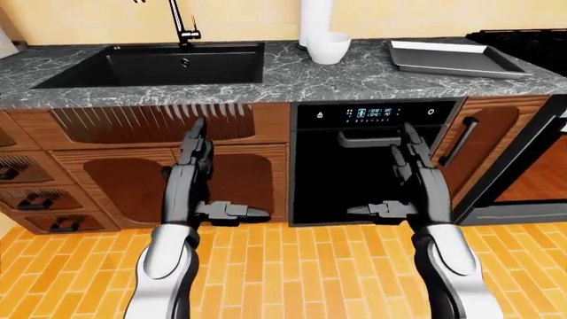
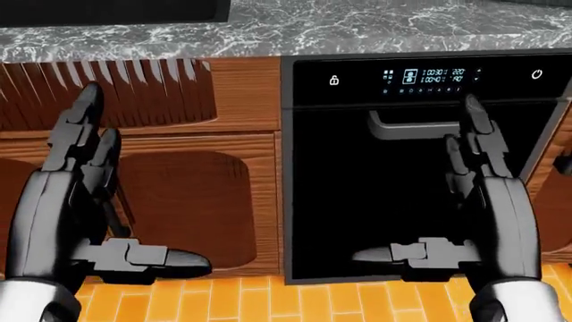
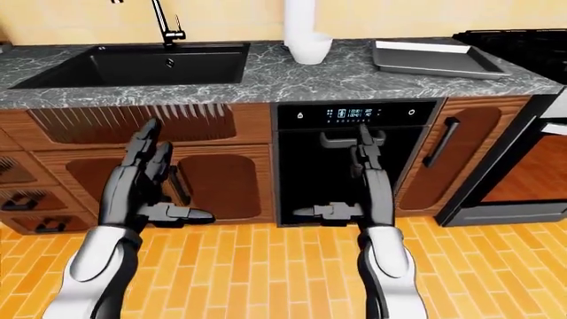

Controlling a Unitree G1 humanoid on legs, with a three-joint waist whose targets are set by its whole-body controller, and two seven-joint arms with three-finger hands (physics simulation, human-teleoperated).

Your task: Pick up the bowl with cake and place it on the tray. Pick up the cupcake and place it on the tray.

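A grey metal tray [image 1: 452, 58] lies on the marble counter at the upper right of the left-eye view. No bowl with cake and no cupcake shows in any view. My left hand [image 1: 202, 174] is raised before the wooden cabinet doors, fingers straight up and thumb pointing right, open and empty. My right hand [image 1: 409, 174] stands the same way before the black appliance [image 1: 372, 179], thumb pointing left, also open and empty. Both hands are well below the counter's edge.
A black sink [image 1: 151, 63] with a faucet [image 1: 184, 23] is set in the counter at left. A white cup [image 1: 330, 48] stands before a white roll near the tray. A stove [image 1: 523, 38] is at far right, drawers [image 1: 26, 199] at far left, and the floor is orange tile.
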